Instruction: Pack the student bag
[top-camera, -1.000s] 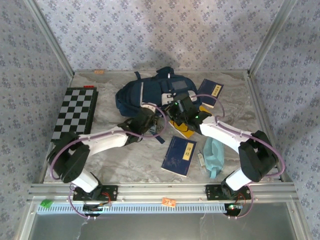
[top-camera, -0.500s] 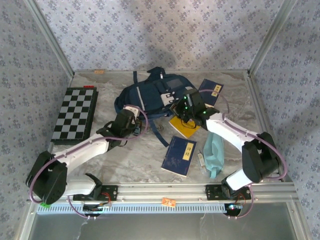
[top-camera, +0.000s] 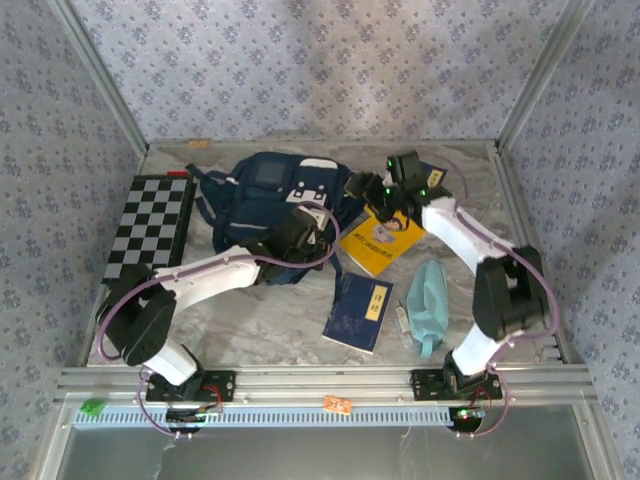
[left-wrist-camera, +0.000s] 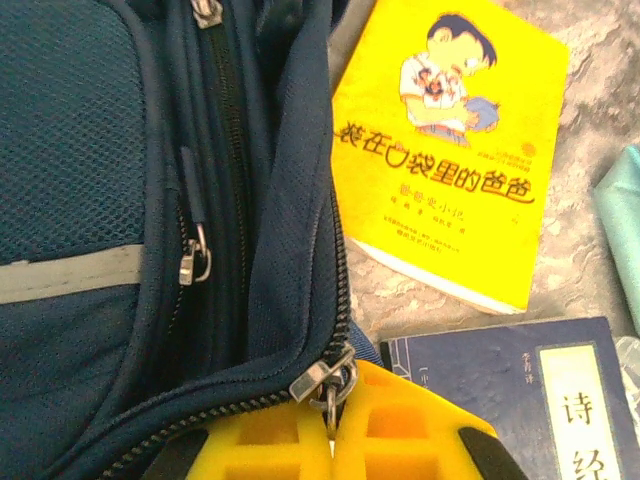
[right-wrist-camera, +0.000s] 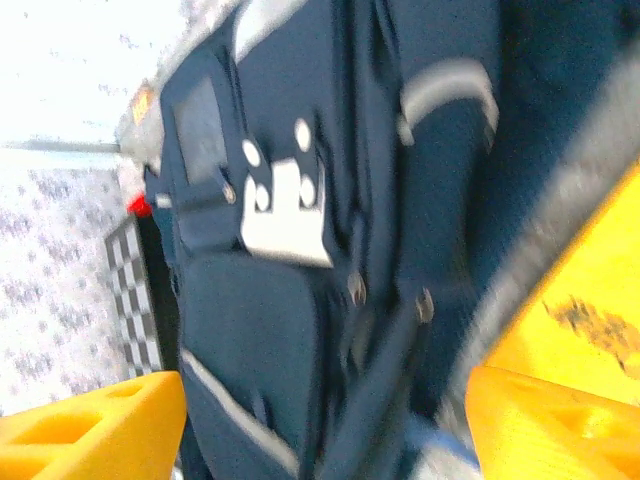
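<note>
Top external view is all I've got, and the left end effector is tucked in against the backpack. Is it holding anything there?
Observer: Yes. On the left wrist view the left end effector is shut on a metal zipper pull of the student bag.
Operator: Okay, and the right one, up by the yellow book, has it got anything?
Observer: No. On the right wrist view the right end effector is open and holds nothing. It faces the bag's white buckle patch.
</note>
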